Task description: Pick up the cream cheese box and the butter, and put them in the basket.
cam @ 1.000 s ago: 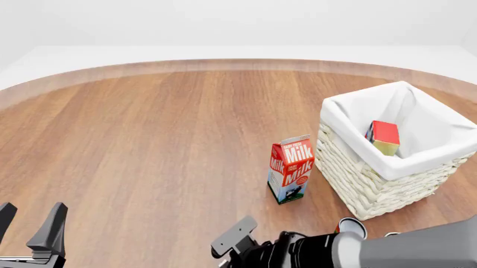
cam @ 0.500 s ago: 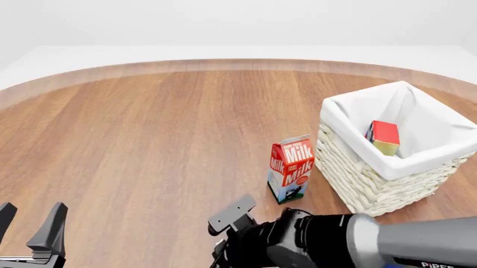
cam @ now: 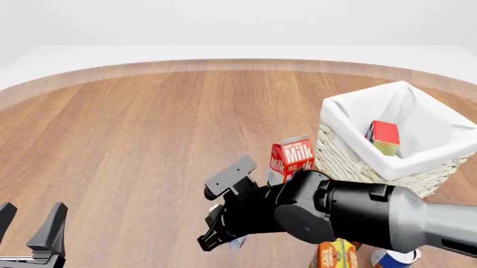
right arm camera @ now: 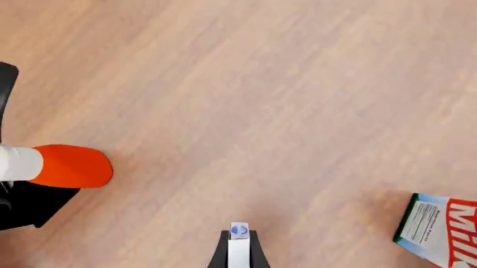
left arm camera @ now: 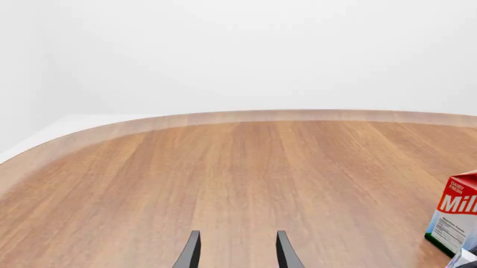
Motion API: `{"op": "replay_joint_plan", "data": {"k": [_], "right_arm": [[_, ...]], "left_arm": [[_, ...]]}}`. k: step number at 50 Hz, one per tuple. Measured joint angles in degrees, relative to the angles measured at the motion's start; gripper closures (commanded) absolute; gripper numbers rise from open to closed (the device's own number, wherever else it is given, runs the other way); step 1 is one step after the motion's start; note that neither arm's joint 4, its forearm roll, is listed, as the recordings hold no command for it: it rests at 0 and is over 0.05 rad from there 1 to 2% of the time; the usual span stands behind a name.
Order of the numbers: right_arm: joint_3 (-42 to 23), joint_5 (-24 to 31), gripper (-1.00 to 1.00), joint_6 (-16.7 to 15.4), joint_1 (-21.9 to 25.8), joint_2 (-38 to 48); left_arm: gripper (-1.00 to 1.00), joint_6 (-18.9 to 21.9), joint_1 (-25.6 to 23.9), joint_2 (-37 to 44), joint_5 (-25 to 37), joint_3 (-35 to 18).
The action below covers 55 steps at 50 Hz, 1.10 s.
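The butter (cam: 385, 134) stands on end in the basket (cam: 350, 162), that half apparently done. A thin white box with a blue mark, likely the cream cheese box (right arm camera: 238, 233), sits pinched in the right gripper (right arm camera: 238, 251) above the table, beside the milk carton (cam: 292, 156), apparently for carrying over. The left gripper (left arm camera: 237, 254) idles, fingers apart.

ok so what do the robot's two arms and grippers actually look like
The right arm has bulky glossy black joints running into a smooth grey tube link. The right gripper has flat dark grey plate fingers. Of the left gripper, only two dark, tapering, blade-like fingers show. No cables are visible.
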Motion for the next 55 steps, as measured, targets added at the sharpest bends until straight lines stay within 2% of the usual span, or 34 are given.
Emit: {"op": "replay_joint_plan", "data": {"k": [28, 45, 55], "right_arm": [[-9.3, 8.8, 1.00, -6.4, -5.7, -11.2], [-12.9, 11.6, 1.00, -8.1, -10.8, -17.5], [-15.8, 14.0, 1.00, -9.4, -15.5, -21.3]], "left_arm": [[-1.00, 0.0, 0.0, 0.0, 0.0, 0.0], [-1.00, 0.0, 0.0, 0.0, 0.0, 0.0], [-1.00, 0.0, 0.0, 0.0, 0.0, 0.0]]}}
